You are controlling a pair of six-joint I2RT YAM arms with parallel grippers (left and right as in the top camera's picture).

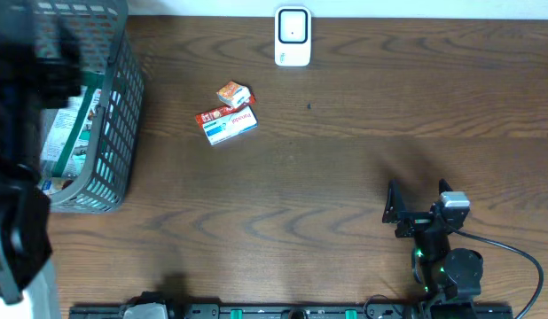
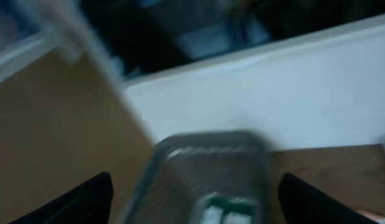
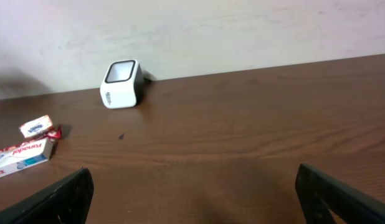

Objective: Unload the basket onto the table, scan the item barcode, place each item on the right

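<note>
Plainly, left claw (image 2: 195,186) and right claw (image 3: 194,180) both gape wide, empty. The flat box (image 1: 228,124) lies near the scanner (image 1: 293,36), left and robot-side of it, long axis sideways, forward-left of the right claw.

Hovering over the basket
I am holding my gripper (image 2: 195,202) spread wide above a blurred grey basket (image 2: 205,142) that is carrying green-and-white packets (image 2: 220,214), with worktop (image 2: 342,171) showing beside it.
</note>
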